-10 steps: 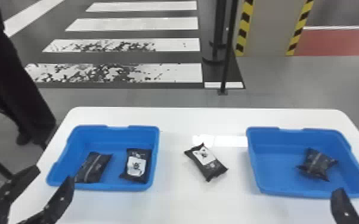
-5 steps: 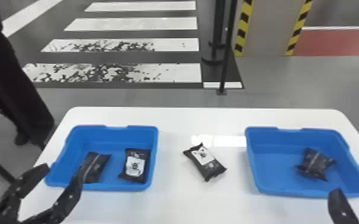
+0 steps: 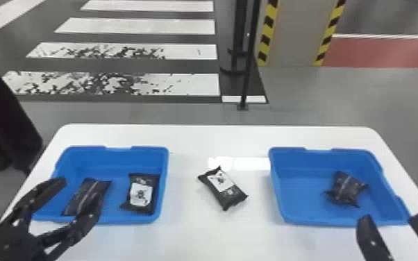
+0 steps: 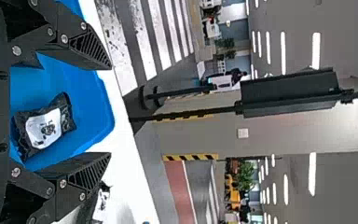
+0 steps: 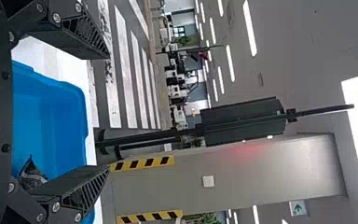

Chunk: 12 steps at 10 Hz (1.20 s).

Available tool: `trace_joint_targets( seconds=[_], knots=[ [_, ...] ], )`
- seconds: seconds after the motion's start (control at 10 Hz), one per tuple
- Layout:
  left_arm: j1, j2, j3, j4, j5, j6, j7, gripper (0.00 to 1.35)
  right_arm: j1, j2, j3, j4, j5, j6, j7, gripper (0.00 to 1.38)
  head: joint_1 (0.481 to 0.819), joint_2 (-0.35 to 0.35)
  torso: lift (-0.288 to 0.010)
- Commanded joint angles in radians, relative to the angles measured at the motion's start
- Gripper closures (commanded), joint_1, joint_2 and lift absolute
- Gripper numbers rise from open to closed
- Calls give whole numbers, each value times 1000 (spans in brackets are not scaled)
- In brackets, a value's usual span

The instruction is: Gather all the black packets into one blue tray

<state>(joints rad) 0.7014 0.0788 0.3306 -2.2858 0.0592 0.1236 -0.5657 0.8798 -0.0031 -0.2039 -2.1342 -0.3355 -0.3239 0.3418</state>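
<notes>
Black left gripper point(image 3: 78, 192) and black right gripper point(image 3: 390, 217), left jaws part open, right jaws wide apart, nothing held, two black glossy packets point(image 3: 140, 194) in left blue plastic tray point(image 3: 128, 219), one black packet point(image 3: 224, 189) on white table point(image 3: 191, 239) between trays, another packet point(image 3: 347, 189) in right blue tray point(image 3: 277, 191)

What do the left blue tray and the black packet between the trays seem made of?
Left blue tray: probably moulded plastic, satin; smooth walls, rounded corners.
Black packet: likely plastic or foil film, perhaps faintly glossy; flat, flared ends.

white tbl point(image 3: 198, 239) w/ l blue tray point(image 3: 86, 158) & r blue tray point(image 3: 323, 161) on it, apart; blk packet point(image 3: 224, 189) btwn them, slantwise, label up.
</notes>
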Motion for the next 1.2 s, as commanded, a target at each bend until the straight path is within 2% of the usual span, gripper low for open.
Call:
trace_joint_targets(
  seconds=[0.0,0.2,0.5,0.7,1.1],
  knots=[
    [-56,1,-2,31,-55,31,-16,403,-4,4,4,3,-2,2,0,188,695,-17,-110],
    [-164,9,-25,95,-143,75,-62,403,-9,4,8,8,-4,5,0,188,695,-7,-110],
    [-321,49,-163,267,-145,73,-74,401,-18,4,14,17,-8,5,2,188,695,-26,-110],
    [-417,72,-271,375,-127,73,-80,400,-18,4,16,20,-10,7,2,188,695,-93,-110],
    [-584,93,-468,542,-93,124,-86,407,-26,4,20,30,-21,15,2,188,695,-216,-110]
  ],
)
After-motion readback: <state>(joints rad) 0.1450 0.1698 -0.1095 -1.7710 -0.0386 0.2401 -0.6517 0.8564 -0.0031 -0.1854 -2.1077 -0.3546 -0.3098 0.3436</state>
